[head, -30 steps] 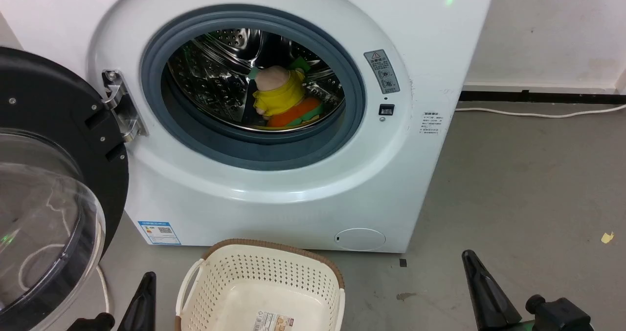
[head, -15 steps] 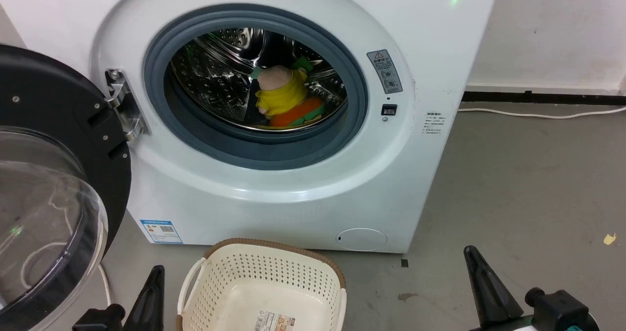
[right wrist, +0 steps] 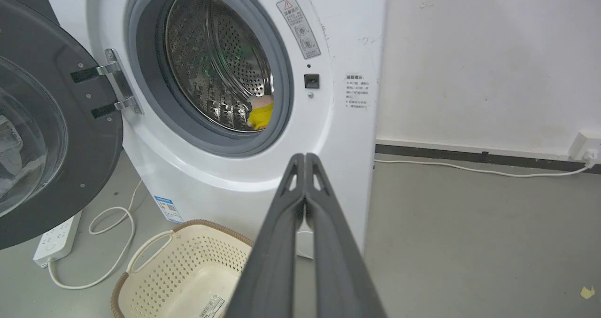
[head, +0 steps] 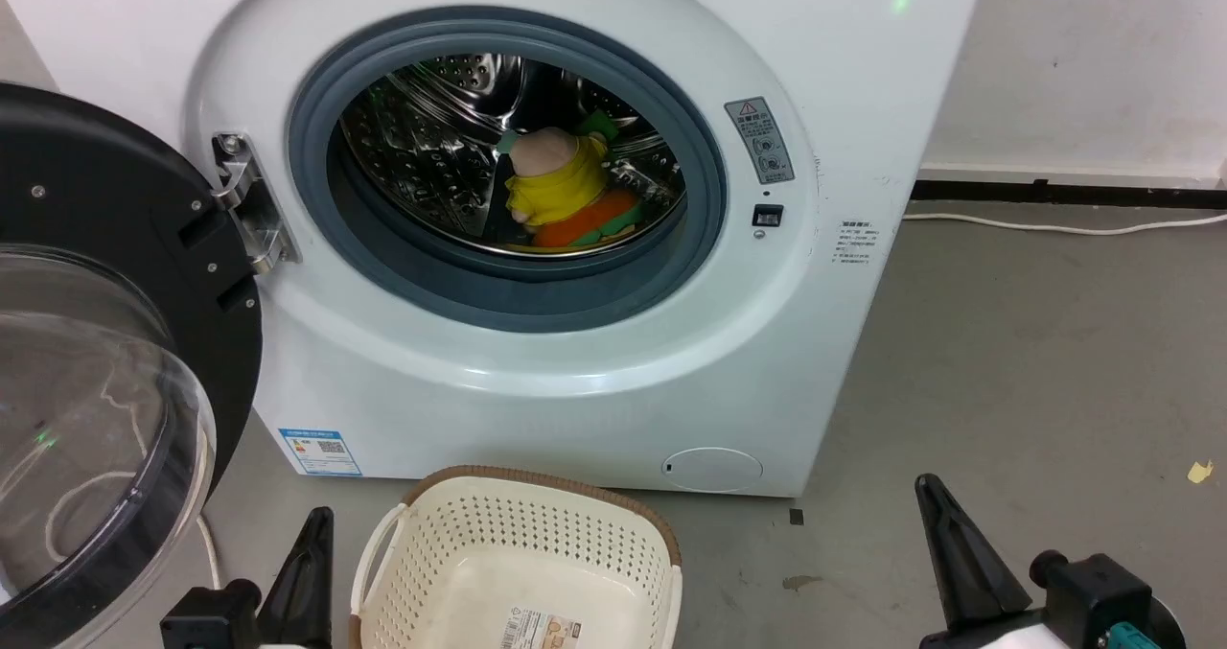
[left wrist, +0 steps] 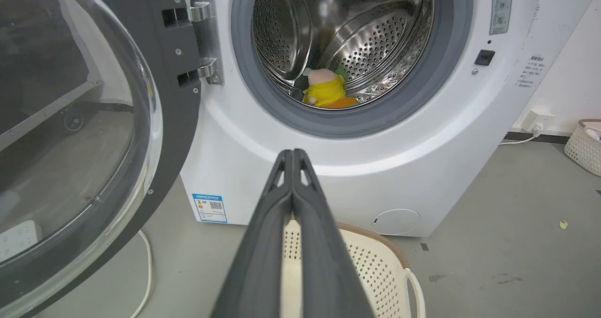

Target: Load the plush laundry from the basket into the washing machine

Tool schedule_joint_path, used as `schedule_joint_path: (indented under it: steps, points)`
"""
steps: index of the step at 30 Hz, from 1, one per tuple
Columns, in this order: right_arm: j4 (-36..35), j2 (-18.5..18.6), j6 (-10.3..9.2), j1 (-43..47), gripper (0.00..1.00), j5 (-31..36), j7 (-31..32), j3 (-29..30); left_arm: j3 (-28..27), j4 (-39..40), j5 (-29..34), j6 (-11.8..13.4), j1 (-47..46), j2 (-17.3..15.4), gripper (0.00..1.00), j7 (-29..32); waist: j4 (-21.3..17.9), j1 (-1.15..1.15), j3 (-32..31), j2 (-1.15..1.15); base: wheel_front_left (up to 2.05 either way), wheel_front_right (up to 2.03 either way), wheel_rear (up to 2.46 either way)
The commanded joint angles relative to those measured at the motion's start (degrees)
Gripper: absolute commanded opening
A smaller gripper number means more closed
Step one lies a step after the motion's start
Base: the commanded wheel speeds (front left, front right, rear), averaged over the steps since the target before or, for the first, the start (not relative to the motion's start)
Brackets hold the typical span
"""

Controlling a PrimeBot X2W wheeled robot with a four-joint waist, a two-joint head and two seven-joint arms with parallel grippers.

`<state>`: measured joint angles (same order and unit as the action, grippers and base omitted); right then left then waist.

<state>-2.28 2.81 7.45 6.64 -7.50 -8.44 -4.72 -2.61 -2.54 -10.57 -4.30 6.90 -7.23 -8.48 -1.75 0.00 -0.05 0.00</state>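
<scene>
From the head view, I am holding my left claw [head: 312, 553] low, just left of the basket [head: 537, 481], and my right claw [head: 944, 534] well off to the basket's right. Both are hanging over the floor [head: 1007, 361]. The basket is sitting between them, with nothing in it but a paper label [head: 544, 630]. Ahead of both claws the washing machine [head: 537, 371] is standing with its door [head: 96, 342] swung wide, beyond my left claw. Inside the drum [head: 431, 150] the doll [head: 551, 184] is lying on top of the hamburger plush [head: 594, 220].

Through my left wrist view, my left claw [left wrist: 292, 156] is pressing its two fingers flat together and gripping nothing. The basket [left wrist: 375, 261] is lying under it and a little to its right. Straight past the tips the washing machine [left wrist: 375, 167] is gaping, and the doll [left wrist: 324, 85] is resting low in the drum, touching the hamburger plush [left wrist: 342, 104]. The door [left wrist: 164, 120] is hanging open to the left of the claw.

Through my right wrist view, my right claw [right wrist: 305, 158] is likewise closing its fingers tip to tip around nothing. The basket [right wrist: 188, 266] is sitting below it to the left. Beyond the tips and to the left, the doll [right wrist: 260, 113] is peeking past the grey seal of the washing machine [right wrist: 338, 144]. Further left, a power strip [right wrist: 56, 243] is lying on the floor under the door [right wrist: 47, 144].
</scene>
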Motion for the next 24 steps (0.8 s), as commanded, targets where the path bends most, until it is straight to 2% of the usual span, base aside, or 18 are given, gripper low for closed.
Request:
schedule_joint_path:
  steps: [1, 24]
  points:
    - [0.26, 0.03, 0.01, -0.96, 0.00, 0.62, 0.37, 0.29, 0.15, 0.28, 0.57, 0.34, -1.03, 0.38, 0.00, 0.44, 0.03, 0.00, 0.00, 0.00, 0.00, 0.00, 0.00]
    - [0.91, 0.04, 0.02, -2.78, 0.00, 2.83, 2.96, 1.71, 0.94, 1.00, 3.78, 1.61, -2.91, 1.66, 0.00, 3.02, 0.58, 0.00, 0.02, 0.00, 0.00, 0.00, 0.00]
